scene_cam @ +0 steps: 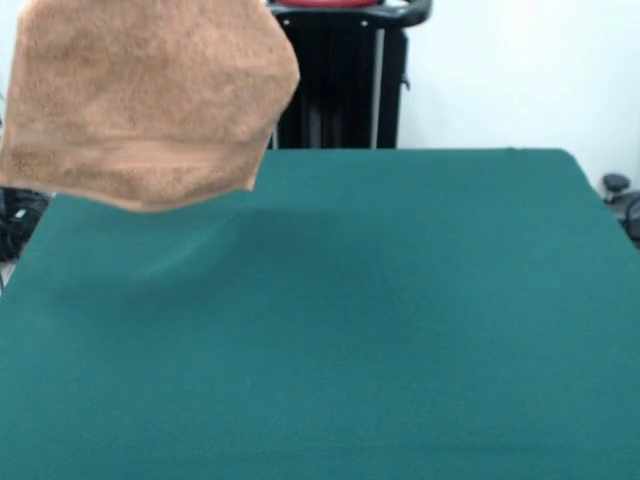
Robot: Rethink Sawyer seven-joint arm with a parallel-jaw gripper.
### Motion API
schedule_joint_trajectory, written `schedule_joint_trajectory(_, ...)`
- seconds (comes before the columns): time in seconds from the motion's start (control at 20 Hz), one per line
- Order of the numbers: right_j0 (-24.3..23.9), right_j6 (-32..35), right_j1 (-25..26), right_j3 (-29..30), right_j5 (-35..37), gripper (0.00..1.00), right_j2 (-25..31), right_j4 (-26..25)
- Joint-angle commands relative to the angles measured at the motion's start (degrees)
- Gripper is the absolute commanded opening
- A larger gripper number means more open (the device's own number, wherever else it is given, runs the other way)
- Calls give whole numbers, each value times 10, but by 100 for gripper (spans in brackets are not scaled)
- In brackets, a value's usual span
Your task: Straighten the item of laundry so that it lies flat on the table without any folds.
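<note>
The towel (140, 100) is up in the air at the upper left, hanging clear of the green tabletop (330, 330) with its bottom edge just above the near-left part of the far side. It droops in a rough hexagon, a woven band running across its lower part, and it throws a soft shadow on the felt below. Whatever is holding it from above the top edge is pinched on the cloth.

To my eye this is the lift-and-carry step: the cloth is raised so it can hang out under its own weight, and nothing lies flat yet. The tabletop is bare and wide. The next move, I would judge, calls for bringing the towel over toward the middle, lowering the hanging edge to touch first, then drawing sideways so the rest lays down without doubling under.
</note>
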Motion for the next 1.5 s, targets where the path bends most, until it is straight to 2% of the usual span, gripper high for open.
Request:
schedule_joint_trajectory(0.05, -7, -23, -36, -8, 79, 0, 20, -26)
schedule_joint_trajectory(0.35, -20, -17, -36, 16, 51, 0, 35, -30)
schedule_joint_trajectory(0.75, -46, -15, -17, 81, -45, 0, 59, -4)
schedule_joint_trajectory(1.5, -69, -15, -27, 203, -193, 0, 78, -13)
